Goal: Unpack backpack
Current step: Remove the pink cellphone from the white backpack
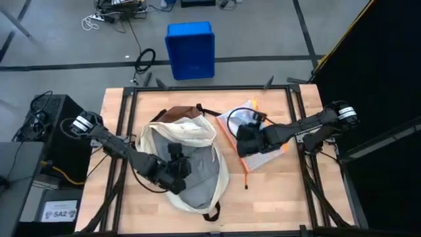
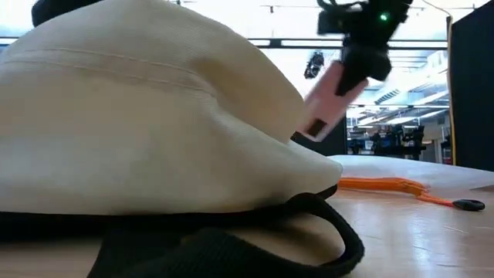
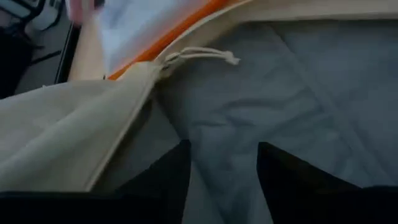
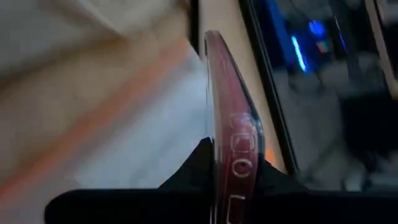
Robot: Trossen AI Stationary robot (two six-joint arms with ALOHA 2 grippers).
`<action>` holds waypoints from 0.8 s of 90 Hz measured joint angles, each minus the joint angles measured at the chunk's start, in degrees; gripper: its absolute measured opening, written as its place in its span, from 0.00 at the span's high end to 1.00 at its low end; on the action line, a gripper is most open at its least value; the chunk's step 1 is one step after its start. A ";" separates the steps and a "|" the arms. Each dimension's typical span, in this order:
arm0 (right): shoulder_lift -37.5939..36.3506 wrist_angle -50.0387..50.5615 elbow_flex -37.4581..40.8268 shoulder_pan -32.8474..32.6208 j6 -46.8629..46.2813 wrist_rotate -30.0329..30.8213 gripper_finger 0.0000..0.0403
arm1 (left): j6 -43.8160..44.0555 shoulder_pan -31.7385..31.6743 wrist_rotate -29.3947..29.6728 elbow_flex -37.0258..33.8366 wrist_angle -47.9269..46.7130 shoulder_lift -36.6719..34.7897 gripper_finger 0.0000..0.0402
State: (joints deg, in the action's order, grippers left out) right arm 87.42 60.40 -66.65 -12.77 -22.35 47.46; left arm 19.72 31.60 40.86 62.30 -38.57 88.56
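**Pink case out, left arm still in the bag**

The right gripper (image 4: pixel 231 163) has its two fingers pinched on the edge of a thin pink case (image 4: pixel 231 118), flat and glossy with pale lettering on its side. In the low view the case (image 2: pixel 330 96) hangs tilted in the air, clear of the table, with the gripper above it. From overhead that gripper (image 1: pixel 248 139) sits over the clear pouch (image 1: pixel 238 118) with its orange edge (image 2: pixel 382 184), just to the right of the backpack (image 1: pixel 191 141).

The left gripper (image 3: pixel 221 180) has its fingers parted, a clear gap between them, with nothing held. It points into the grey lining (image 3: pixel 298 93) through the open mouth of the backpack, beside the cream rim and a short drawstring (image 3: pixel 199 55). The backpack lies on the wooden table (image 1: pixel 276 191) at its middle, mouth spread wide.

The step in hand looks like carrying an item out to the pouch. The next move probably calls for lowering the case to the clear pouch before letting go, then having the left gripper search the lining for anything left inside
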 joint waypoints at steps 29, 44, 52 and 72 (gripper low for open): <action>0.59 27.59 0.69 12.33 -24.28 -7.99 0.99 | 0.14 0.12 0.24 0.00 1.64 0.71 0.62; 0.62 27.55 4.76 19.08 -23.94 -14.92 0.98 | 0.14 -0.04 0.30 0.00 2.01 1.08 0.62; 0.63 27.64 7.97 22.30 -23.53 -15.10 0.95 | 0.20 0.11 0.44 0.02 2.50 1.47 0.62; 0.70 22.12 13.33 27.31 -19.12 -16.69 0.78 | 0.03 0.04 -0.89 0.02 3.25 1.87 0.62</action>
State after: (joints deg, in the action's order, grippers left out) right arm 88.12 82.52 -53.32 14.54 -41.47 30.77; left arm 19.75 31.64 39.97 62.33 -35.33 90.43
